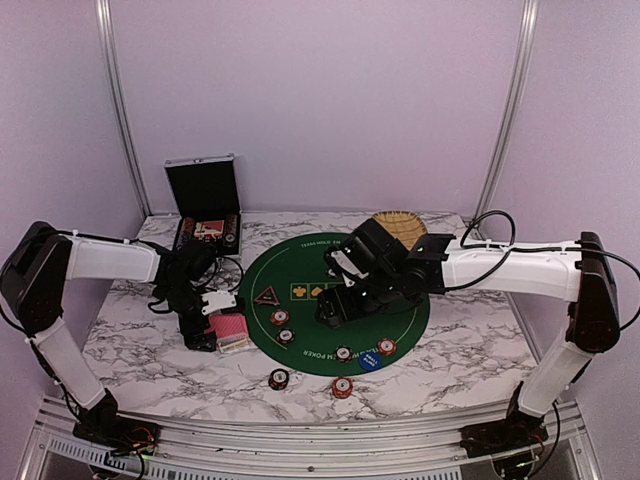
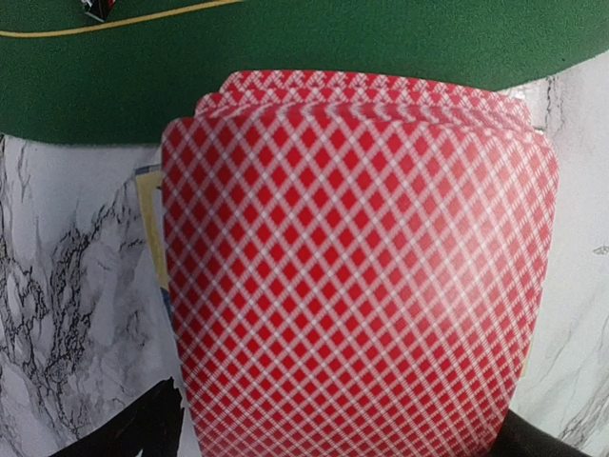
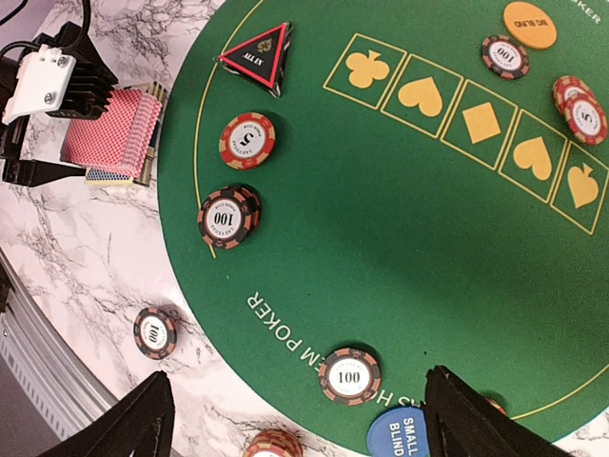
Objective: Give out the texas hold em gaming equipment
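Note:
A fanned stack of red-backed playing cards (image 2: 357,267) fills the left wrist view. It lies between the wide-apart fingers (image 2: 143,430) of my left gripper (image 1: 220,328), which is open beside the green mat's left edge. My right gripper (image 3: 300,419) hangs open above the mat's near edge, with a striped "100" poker chip (image 3: 349,375) on the felt below the gap. The blue small-blind button (image 3: 404,433) is next to its right finger. More chips (image 3: 247,140) (image 3: 227,216) and the black triangular all-in marker (image 3: 259,55) lie on the mat's left side. The orange button (image 3: 529,25) sits at the far side.
The round green poker mat (image 1: 310,270) covers the middle of the marble table. An open silver case (image 1: 205,205) stands at the back left and a tan woven tray (image 1: 400,226) behind the mat. Two chips (image 1: 278,379) (image 1: 342,387) lie on the marble near the front rail.

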Robot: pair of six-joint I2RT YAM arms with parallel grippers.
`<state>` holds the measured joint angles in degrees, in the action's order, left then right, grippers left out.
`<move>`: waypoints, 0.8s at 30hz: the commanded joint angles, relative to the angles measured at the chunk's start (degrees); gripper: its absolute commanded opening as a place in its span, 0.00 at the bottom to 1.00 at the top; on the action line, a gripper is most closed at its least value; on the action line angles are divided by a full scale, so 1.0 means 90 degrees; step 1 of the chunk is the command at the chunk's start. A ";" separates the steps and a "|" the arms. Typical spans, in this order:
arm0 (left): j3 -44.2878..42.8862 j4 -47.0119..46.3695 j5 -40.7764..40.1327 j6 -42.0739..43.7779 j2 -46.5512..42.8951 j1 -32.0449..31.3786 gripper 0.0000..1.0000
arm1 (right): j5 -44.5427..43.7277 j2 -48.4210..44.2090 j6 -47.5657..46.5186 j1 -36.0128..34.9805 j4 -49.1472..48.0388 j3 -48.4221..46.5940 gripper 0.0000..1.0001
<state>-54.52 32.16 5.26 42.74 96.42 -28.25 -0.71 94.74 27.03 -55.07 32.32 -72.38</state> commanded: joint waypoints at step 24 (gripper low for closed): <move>0.0134 -0.0038 -0.0184 0.0059 0.0230 -0.0181 0.64 | 0.0216 -0.0068 0.0103 0.0037 -0.0347 0.0201 0.86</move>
<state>-54.65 32.12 5.54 42.70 96.73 -29.71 -0.40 94.74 27.29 -55.07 31.03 -70.39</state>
